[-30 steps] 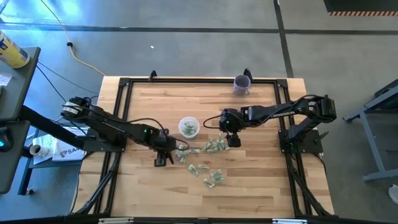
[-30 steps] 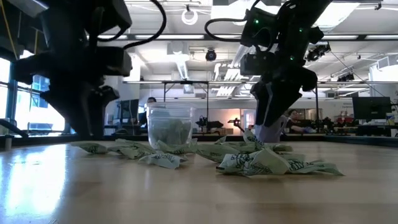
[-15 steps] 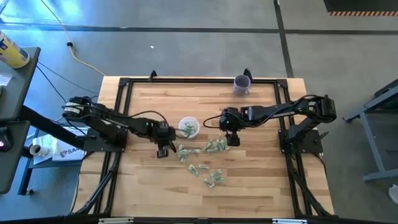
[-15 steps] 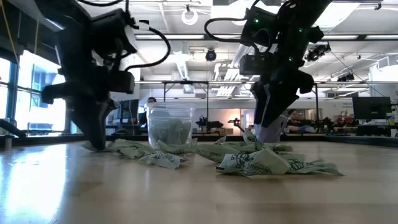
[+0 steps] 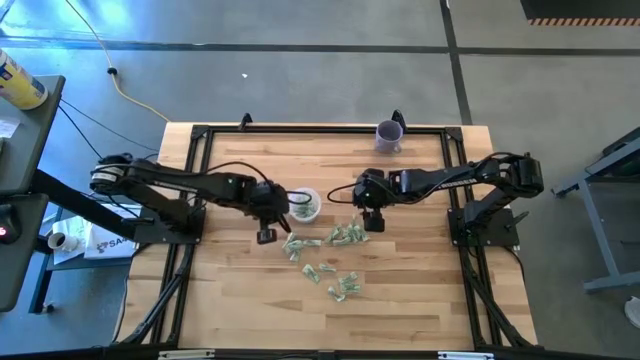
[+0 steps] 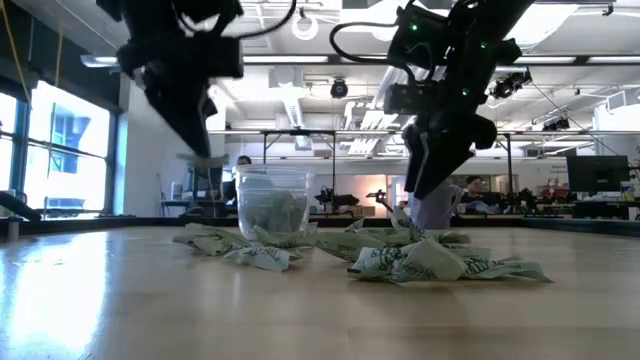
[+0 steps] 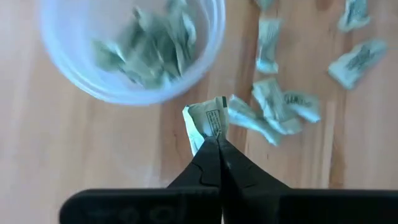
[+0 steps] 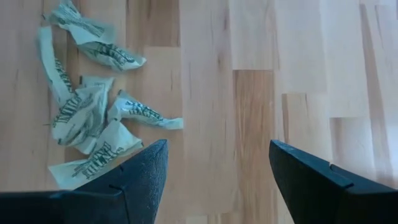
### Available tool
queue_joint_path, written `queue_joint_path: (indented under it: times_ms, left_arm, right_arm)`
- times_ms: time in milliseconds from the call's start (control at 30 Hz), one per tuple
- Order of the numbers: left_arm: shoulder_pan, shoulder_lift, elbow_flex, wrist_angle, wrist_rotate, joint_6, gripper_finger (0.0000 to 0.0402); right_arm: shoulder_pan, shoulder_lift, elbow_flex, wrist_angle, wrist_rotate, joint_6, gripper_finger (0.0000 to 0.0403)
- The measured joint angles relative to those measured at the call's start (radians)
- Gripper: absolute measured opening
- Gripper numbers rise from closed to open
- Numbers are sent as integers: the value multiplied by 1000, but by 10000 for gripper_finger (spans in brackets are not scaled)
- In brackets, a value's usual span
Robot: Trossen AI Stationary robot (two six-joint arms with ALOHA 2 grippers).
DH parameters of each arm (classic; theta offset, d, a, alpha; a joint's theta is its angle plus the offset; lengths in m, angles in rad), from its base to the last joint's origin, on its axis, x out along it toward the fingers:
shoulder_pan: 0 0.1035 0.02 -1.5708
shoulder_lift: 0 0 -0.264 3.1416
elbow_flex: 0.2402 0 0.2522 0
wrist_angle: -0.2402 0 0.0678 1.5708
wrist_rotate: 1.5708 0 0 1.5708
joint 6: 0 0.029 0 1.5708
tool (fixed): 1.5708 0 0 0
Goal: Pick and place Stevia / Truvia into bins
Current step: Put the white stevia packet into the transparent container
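Several green-and-white Stevia packets (image 5: 322, 258) lie loose on the wooden table (image 5: 420, 300). More packets fill the round translucent cup (image 5: 303, 205), which stands on its base. My left gripper (image 5: 266, 234) hovers just left of and nearer than the cup (image 7: 130, 50), shut on one packet (image 7: 207, 121). My right gripper (image 5: 372, 222) stays open above the table to the right of the cup, beside a cluster of packets (image 8: 93, 124), with nothing between its fingers. My left gripper pinches one packet by its near end (image 7: 211, 132) between the two fingertips. The fingers slant down from above. The packet (image 6: 205, 158) sticks out past the tips, crumpled, lifted clear of the table.
A purple mug (image 5: 389, 135) stands at the far edge, right of centre. A black frame (image 5: 200, 135) runs round the table. Bare wood lies along the near edge and at the far left.
My left gripper has shut on a packet at the pile's left end. It then rose and swung toward the far edge and the cup, lifting the packet clear of the table. The other packets lie as before.
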Motion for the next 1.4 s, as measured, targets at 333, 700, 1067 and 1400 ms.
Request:
queue_joint_path:
  times_ms: [333, 700, 1067, 1400]
  left_arm:
    - [150, 26, 133, 86, 20, 194, 21]
    - [199, 161, 132, 140, 135, 97, 171]
    - [147, -9, 178, -66, -21, -26, 225]
    - [130, -49, 178, -154, -115, -30, 162]
  right_arm:
    - [-18, 0, 0, -1, 4, -25, 270]
    - [13, -7, 0, -52, -122, -38, 270]
    - [86, 62, 0, -50, -169, 170, 270]
    - [231, 73, 0, -14, 40, 526, 270]
